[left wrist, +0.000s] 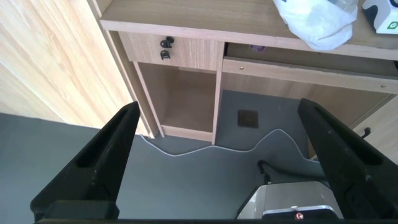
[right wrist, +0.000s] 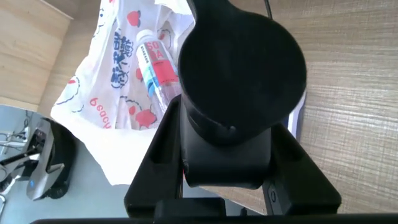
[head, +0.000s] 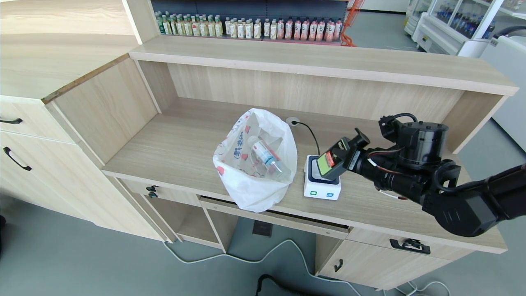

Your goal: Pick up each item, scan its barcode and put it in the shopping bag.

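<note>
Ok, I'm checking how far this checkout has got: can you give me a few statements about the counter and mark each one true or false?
1. A bottle lies inside the plastic bag. True.
2. The right pincer holds a small black item over the scanner. True.
3. The left pincer grips a bottle. False: it is open and empty, over the floor in front of the counter.
4. The scanner stands on the robot's left of the bag. False: it stands on the bag's right.
</note>
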{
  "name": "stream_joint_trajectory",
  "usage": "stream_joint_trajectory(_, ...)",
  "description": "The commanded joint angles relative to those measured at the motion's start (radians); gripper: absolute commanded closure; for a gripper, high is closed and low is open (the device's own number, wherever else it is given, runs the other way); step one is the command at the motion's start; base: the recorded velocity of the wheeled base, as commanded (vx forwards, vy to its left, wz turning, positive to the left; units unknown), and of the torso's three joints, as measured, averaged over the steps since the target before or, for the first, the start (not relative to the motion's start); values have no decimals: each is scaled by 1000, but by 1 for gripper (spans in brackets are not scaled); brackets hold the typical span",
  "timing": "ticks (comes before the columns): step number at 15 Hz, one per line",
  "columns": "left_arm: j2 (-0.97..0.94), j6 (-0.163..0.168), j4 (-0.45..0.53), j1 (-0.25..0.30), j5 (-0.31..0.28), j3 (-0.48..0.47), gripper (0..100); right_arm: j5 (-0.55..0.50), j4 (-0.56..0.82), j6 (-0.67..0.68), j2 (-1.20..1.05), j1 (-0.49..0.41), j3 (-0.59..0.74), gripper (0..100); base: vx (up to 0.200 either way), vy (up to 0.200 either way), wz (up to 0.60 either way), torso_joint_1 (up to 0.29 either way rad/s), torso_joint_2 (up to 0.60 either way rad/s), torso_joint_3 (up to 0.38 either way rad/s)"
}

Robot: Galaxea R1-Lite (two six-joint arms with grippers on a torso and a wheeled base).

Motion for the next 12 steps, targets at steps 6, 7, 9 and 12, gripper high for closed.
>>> stream_joint_trajectory(6,2,0,0,0,0,0,0,2,-7,-10,53,2,-47,100,0,0,0,0,0,0)
stream_joint_trajectory(7,2,0,0,0,0,0,0,2,-7,-10,63,2,-57,100,0,0,0,0,0,0)
stream_joint_trajectory(9,0,1,0,0,0,0,0,3,-7,-12,66,2,-58,100,0,0,0,0,0,0)
stream_joint_trajectory(12,0,1,0,0,0,0,0,2,-9,-12,84,2,-58,100,0,0,0,0,0,0)
